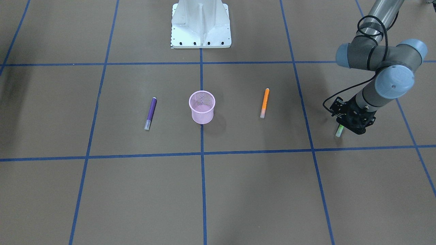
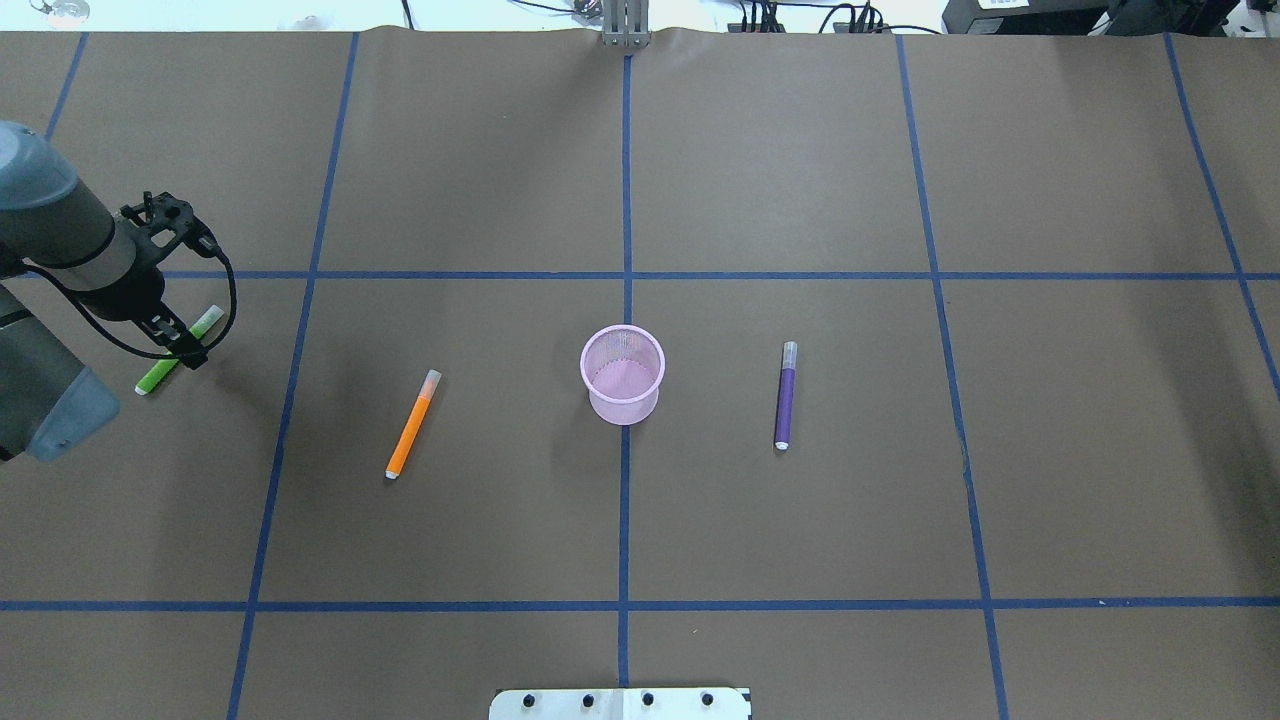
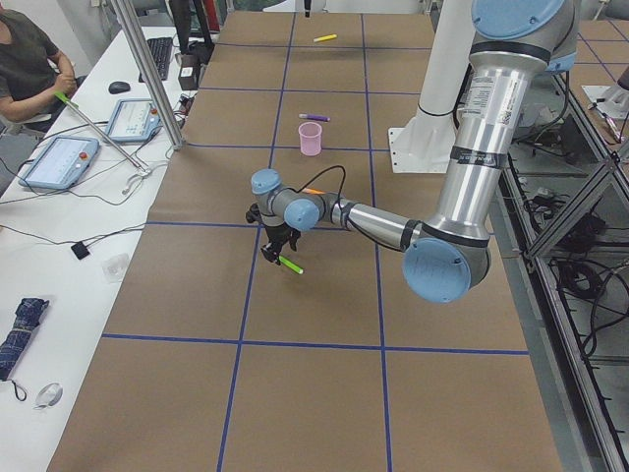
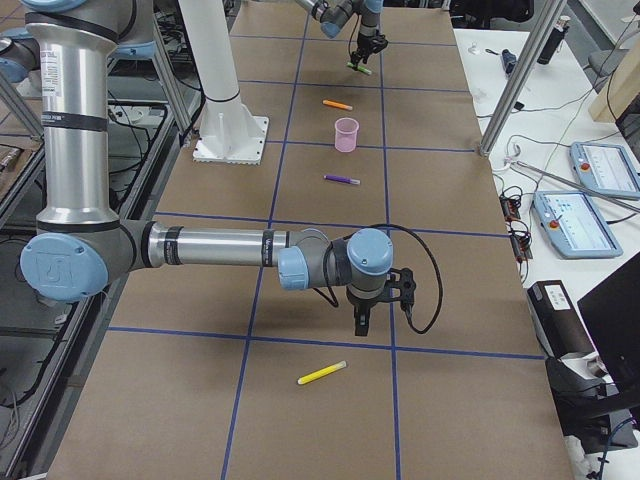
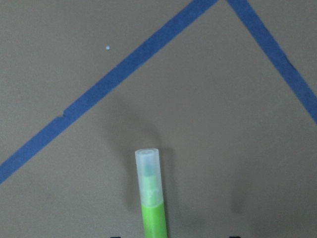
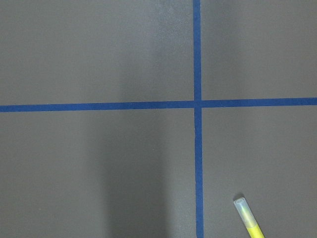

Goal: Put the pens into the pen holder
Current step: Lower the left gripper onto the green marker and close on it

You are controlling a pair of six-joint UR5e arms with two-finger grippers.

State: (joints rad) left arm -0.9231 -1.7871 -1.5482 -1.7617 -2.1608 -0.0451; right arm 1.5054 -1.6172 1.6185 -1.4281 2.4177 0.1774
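None of the pens sits in the pink wire-mesh cup (image 2: 622, 375): the left jaws (image 2: 182, 345) are closing around the green translucent-capped marker (image 2: 160, 375), while orange (image 2: 411, 425) and purple (image 2: 785, 397) markers lie well aside on the tabletop.

No writing, label, brand, number or sign can be read in any view; the pens, the pen holder and the table's paper cover carry no legible marks.
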